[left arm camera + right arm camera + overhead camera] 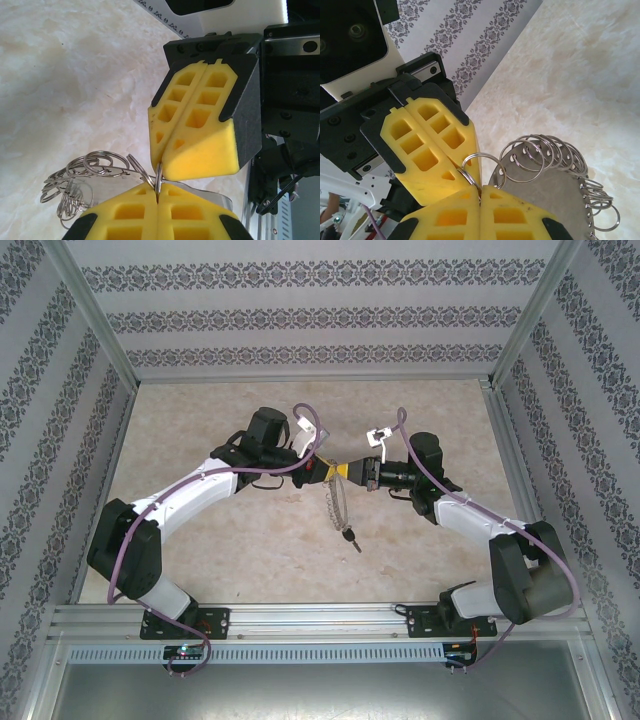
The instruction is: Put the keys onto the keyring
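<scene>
**Both grippers pinched on the keyring, mid-table, key dangling below**

Top view: my two arms meet nose to nose over the middle of the table [220, 540]. Left gripper [328, 469] and right gripper [352, 473] are tip to tip, with the yellow pads touching or very nearly so.

Keyring [338, 505]: it hangs from the meeting point and trails toward the near edge as a thin silvery arc. The key [350, 536] sits at its lower end, black head up and short blade pointing toward my bases. I cannot tell from here whether the key is threaded on or only lying against the hoop.

Left wrist view: left gripper [157, 212] has its pads pressed fully together, no gap at the seam. A thin wire ring enters that seam at the tips. Right gripper [167, 160] sits directly opposite, likewise closed, its tip on the same ring. The keyring's fringe [85, 170] of loose small rings fans out to the left above the marbled surface.

Right wrist view: right gripper [480, 210] is closed pad to pad. Left gripper [455, 160] comes in from the upper left, also closed. One small ring loops out of the junction where all four pads meet. The keyring [545, 195] spreads to the right, its rim lined with overlapping small rings.
</scene>
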